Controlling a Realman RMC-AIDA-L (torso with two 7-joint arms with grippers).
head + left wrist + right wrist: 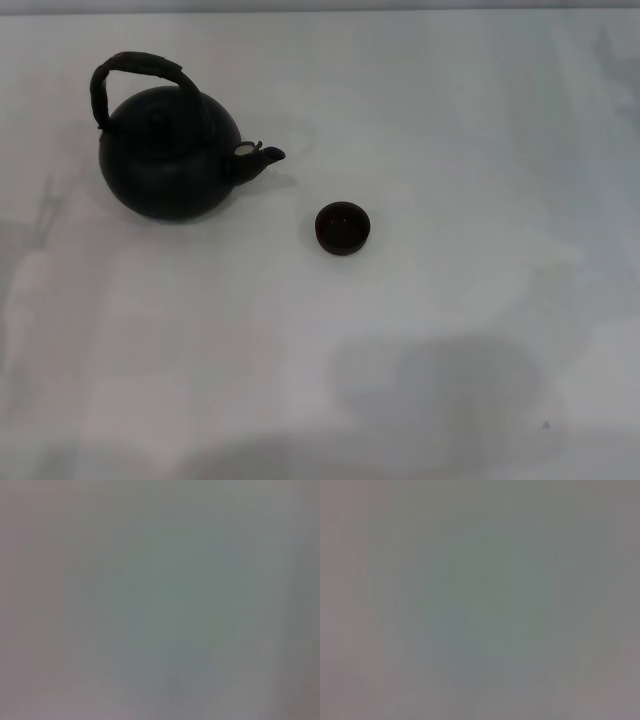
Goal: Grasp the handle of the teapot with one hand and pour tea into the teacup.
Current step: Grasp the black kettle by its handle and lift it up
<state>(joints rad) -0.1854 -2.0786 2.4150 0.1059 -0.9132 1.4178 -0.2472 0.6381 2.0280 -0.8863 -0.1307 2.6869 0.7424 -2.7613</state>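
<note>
The large round matte black teapot [172, 153] stands upright on the white table at the far left in the head view. Its thick black arched handle [138, 67] loops over its top. Its short spout [262, 157] points right, toward the teacup. The tiny dark brown-black teacup [343, 227] stands apart from the pot, a little right of and nearer than the spout, with a reddish-dark inside. Neither gripper nor arm shows in the head view. Both wrist views show only a plain grey surface, with no fingers and no objects.
The white table [450, 330] reaches across the whole head view, with its far edge along the top. Faint grey shadows lie on it at the near middle and along the left side.
</note>
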